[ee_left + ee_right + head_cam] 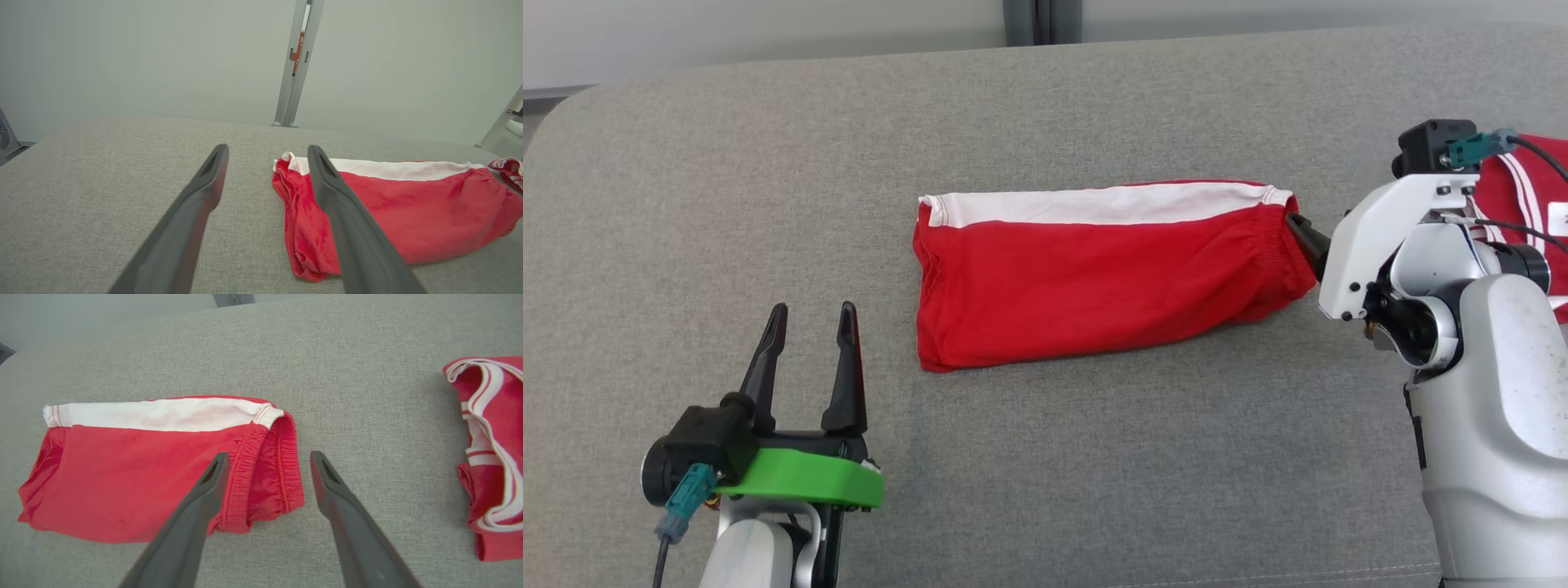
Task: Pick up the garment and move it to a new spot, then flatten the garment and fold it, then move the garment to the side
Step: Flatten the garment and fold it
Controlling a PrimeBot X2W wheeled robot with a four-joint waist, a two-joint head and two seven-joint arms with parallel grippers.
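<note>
Fingers (pixel 766 359) of the left gripper (pixel 814 309) stand wide apart and empty, low over the near left of the surface (pixel 1094 98), well short of the cloth. The right gripper (pixel 269 455) is spread just as wide and holds nothing. In the right wrist view its fingers straddle the gathered elastic end of the garment (pixel 1094 286). In the head view one dark tip sits at that right end, though I cannot tell whether it touches.

The garment lies in the middle of the surface as a tidy red oblong. Its layers are doubled over and a white band (pixel 1111 204) runs along its far edge. From how it lies, the flattening and folding look done. What seems left is carrying it off to the side, and the right fingers look placed to begin that.

A second red garment (pixel 490 457) with white stripes lies at the far right, well apart from the first.

The surface is a grey woven cloth cover, rounded at its far left corner. Beyond it stand a plain pale wall (pixel 122 53) and a grey metal post (pixel 296 65).
</note>
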